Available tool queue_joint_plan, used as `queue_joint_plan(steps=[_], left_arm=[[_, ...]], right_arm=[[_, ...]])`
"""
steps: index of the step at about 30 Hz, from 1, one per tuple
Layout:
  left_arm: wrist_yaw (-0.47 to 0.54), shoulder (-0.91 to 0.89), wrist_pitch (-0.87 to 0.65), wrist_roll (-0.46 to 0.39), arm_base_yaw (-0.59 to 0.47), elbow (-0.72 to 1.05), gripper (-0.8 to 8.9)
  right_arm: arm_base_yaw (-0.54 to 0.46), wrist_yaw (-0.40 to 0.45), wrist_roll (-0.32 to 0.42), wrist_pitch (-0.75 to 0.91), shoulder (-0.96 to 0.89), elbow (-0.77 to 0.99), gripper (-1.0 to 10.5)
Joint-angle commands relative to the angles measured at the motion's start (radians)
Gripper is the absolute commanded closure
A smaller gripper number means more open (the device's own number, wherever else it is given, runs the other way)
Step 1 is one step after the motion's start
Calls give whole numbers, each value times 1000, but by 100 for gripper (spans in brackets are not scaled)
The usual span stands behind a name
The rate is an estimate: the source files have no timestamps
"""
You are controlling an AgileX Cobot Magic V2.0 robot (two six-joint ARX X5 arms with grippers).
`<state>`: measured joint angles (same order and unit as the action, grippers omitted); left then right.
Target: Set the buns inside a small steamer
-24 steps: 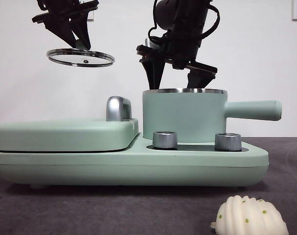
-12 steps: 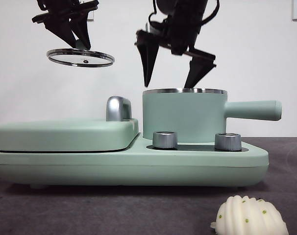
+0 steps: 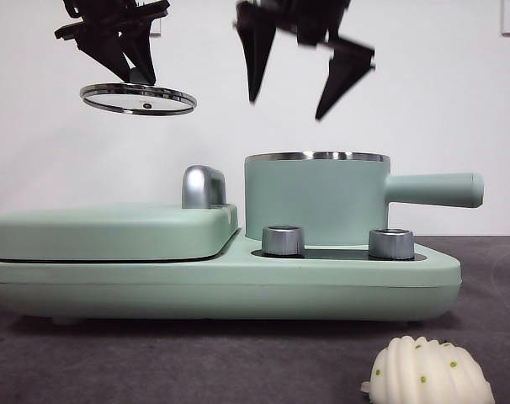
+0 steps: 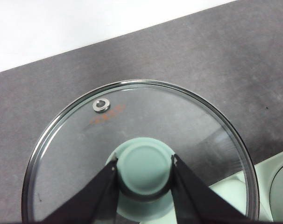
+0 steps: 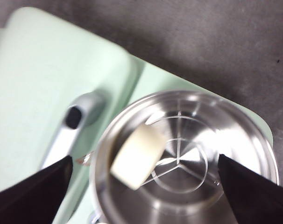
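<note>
2 buns: 1 oblong bun [image 5: 136, 156] in steamer [image 3: 318, 198], 1 shell bun [image 3: 432, 374] outside

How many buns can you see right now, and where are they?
2: the smooth cream bun lies inside the steamer; the ridged speckled bun sits on the table, in front of the appliance.

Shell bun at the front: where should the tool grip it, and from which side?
Probably from above, jaws across the ridged dome of the shell bun. It lies low on the table, so a side approach leaves little room. It sits in the open in front of the cooker. The right tool, open above the steamer, looks nearest.
</note>
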<state>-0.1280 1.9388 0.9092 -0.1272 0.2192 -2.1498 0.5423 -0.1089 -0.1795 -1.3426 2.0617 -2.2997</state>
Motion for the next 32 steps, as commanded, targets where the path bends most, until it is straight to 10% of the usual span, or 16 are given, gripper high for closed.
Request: queue_joint_plan(steps=[1, 9, 19, 32], left_arm=[[-4, 12, -23, 5, 1, -41, 798], [-4, 12, -16, 8, 1, -41, 798], [-4, 12, -19, 9, 4, -41, 798], [-4, 13, -16, 9, 18, -41, 798]], right_arm=[[37, 10, 4, -82, -80, 17, 451], [128, 44, -29, -81, -412, 368, 451], [321, 205, -243, -66, -771, 949, 451], [462, 110, -401, 459, -803, 1443, 452]])
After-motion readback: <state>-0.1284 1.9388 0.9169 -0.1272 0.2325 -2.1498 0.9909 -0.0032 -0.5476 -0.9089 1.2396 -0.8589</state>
